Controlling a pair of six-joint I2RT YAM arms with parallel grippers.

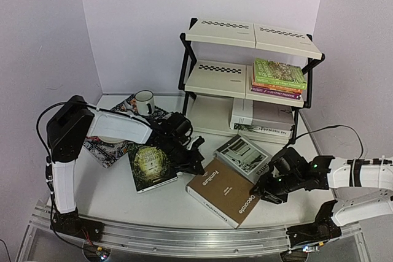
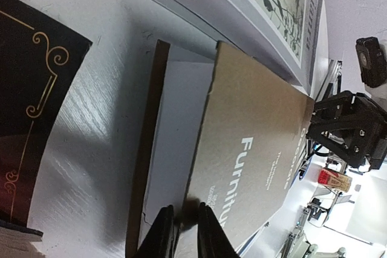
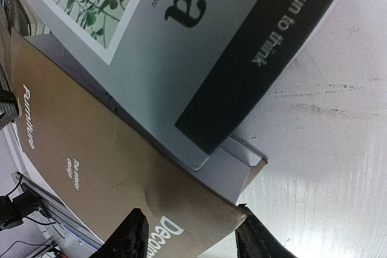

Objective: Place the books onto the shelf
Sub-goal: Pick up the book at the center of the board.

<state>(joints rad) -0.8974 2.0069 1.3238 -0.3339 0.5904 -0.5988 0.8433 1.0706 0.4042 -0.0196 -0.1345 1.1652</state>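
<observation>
The brown book (image 1: 224, 193) lies flat on the table (image 1: 166, 204) at lower centre of the overhead view, well short of the shelf (image 1: 245, 78) at upper right, whose two lower tiers already carry books. The fingers of the left gripper (image 2: 186, 237) stand nearly together on the raised edge of the front cover. They appear to pinch that cover alone, with white pages showing beneath. The right gripper (image 3: 193, 234) has its fingers spread astride the corner by the word "Decorate". To lift well, the grip probably needs to take in the whole block of pages, not only the cover, or the book will likely swing open, and both arms should rise together. The grey-white book (image 1: 245, 154) lies against, perhaps on, the brown one's far edge and may drag along. Whether the right fingers actually press the book cannot be told. Both wrist views cut the fingers off at the bottom edge, and the book's underside is hidden.
</observation>
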